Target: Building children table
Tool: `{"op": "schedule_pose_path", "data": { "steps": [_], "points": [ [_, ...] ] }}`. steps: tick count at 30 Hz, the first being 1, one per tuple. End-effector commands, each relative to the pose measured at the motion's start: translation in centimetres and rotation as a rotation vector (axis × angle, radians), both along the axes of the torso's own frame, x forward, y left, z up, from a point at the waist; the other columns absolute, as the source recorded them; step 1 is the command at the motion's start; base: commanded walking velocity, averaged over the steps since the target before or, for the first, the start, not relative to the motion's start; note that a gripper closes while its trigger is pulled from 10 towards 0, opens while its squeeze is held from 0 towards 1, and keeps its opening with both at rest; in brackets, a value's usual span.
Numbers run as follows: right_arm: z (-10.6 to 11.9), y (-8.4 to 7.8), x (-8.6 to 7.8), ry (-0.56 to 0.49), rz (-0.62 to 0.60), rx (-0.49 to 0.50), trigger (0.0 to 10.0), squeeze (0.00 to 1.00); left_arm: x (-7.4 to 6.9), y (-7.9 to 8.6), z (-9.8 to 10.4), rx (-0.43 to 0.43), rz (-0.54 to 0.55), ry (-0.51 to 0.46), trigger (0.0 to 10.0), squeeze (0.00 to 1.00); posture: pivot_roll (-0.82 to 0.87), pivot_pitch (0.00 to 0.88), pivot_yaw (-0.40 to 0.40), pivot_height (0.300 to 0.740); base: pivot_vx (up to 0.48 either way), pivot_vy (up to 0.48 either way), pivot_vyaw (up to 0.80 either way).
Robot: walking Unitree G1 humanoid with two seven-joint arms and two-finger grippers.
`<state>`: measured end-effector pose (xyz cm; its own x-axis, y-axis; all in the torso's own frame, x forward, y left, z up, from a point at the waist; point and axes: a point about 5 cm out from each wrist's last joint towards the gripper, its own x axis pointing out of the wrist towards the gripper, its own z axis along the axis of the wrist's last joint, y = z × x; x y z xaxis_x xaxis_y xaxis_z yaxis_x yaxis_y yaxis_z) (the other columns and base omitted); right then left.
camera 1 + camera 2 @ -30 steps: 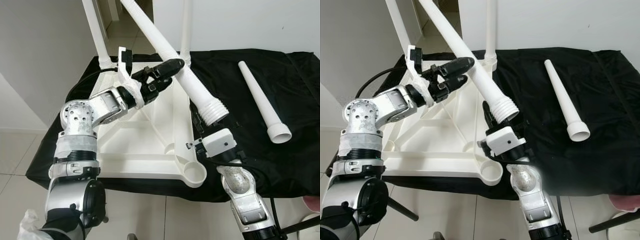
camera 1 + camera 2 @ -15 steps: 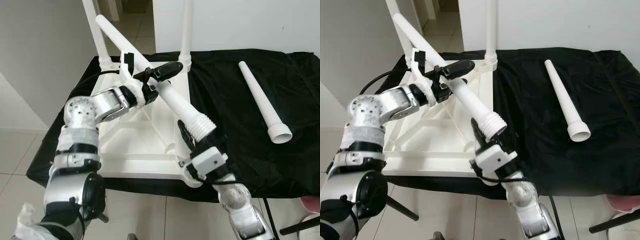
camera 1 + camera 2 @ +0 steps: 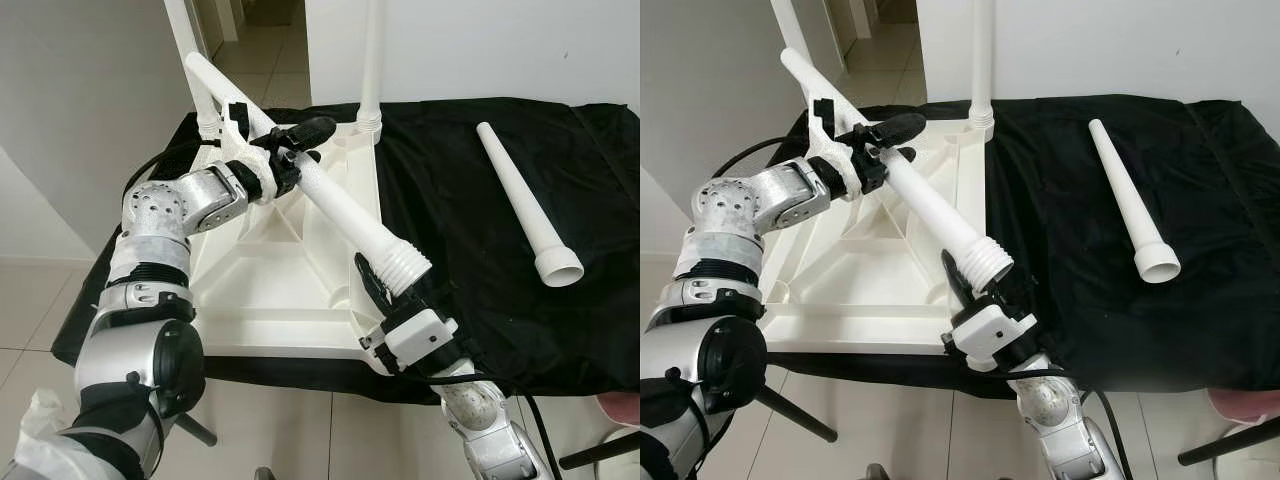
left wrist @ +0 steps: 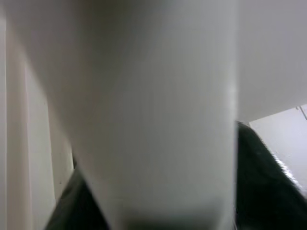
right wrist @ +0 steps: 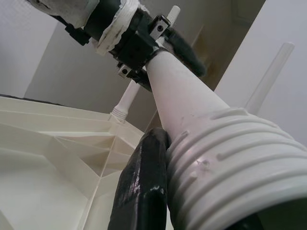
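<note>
The white table leg (image 3: 330,200) now lies lower and flatter than a second ago. Its threaded end has sunk between the fingers of the right pincer (image 3: 385,290), which is clamped on it above the upturned table (image 3: 270,270). The left pincer (image 3: 295,140) is clamped on its upper shaft. A spare leg (image 3: 525,200) lies well apart on the black cloth (image 3: 460,220).

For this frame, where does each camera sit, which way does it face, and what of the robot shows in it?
Left eye view: head, looking down at the upturned white plastic tabletop on black cloth; both silver arms.
Right eye view: same scene; loose white tapered leg.
Left wrist view: close against the held white threaded leg.
Right wrist view: up along that leg; right gripper, left gripper.
Shared: the held leg.
</note>
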<state>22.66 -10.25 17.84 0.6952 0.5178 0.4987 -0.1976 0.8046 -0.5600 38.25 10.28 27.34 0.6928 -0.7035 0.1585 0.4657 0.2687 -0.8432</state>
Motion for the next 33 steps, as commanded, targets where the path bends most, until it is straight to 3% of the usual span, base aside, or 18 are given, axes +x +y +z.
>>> {"op": "schedule_pose_path", "data": {
  "steps": [1, 12, 13, 21, 22, 23, 24, 33],
  "points": [
    [0.1, 0.4, -0.3, -0.009, 0.011, 0.006, 10.0, 0.0, 0.3, 0.6, 0.6, -0.008, 0.018, -0.018, 0.0, 0.0, -0.08, 0.05, 0.115, 0.74, 0.0, 0.0, 0.0],
    [-0.1, 0.3, -0.3, -0.011, -0.014, 0.018, 10.0, 0.0, 0.7, 1.0, 0.7, -0.032, 0.035, 0.005, 0.0, 0.0, -0.08, 0.05, 0.121, 0.74, 0.0, 0.0, 0.0],
    [-0.1, 0.3, -0.4, -0.015, -0.019, 0.036, 10.0, 1.0, 0.8, 1.0, 0.7, -0.045, 0.036, 0.029, 10.0, 0.0, -0.09, 0.05, 0.128, 0.74, 0.0, 0.0, 0.0],
    [-0.1, 0.1, -1.0, -0.042, -0.055, 0.071, 10.0, 1.0, 1.4, 1.4, 0.6, -0.065, 0.057, 0.09, 10.0, 0.0, -0.08, 0.052, 0.147, 0.74, 0.0, 0.0, 0.0],
    [-0.2, -0.1, -1.3, -0.05, -0.073, 0.077, 10.0, 0.52, 1.5, 1.7, 0.5, -0.069, 0.075, 0.11, 10.0, 0.0, -0.08, 0.053, 0.155, 0.74, 0.0, 0.0, 0.0],
    [-0.3, -0.3, -1.4, -0.055, -0.085, 0.081, 10.0, 0.52, 1.7, 1.9, 0.4, -0.073, 0.087, 0.124, 10.0, 0.0, -0.08, 0.053, 0.155, 0.74, 0.0, 0.0, 0.0],
    [-0.5, -0.4, -1.7, -0.053, -0.092, 0.081, 10.0, 0.0, 1.7, 2.2, 0.4, -0.075, 0.095, 0.133, 10.0, 0.0, -0.08, 0.057, 0.169, 0.74, 0.0, 0.0, 0.0],
    [-2.0, -1.4, -2.8, -0.017, -0.131, 0.045, 10.0, 0.0, 2.0, 3.4, 1.0, -0.075, 0.129, 0.133, 10.0, 0.0, -0.08, 0.067, 0.191, 0.74, 0.0, 0.0, 0.0]
  ]
}}
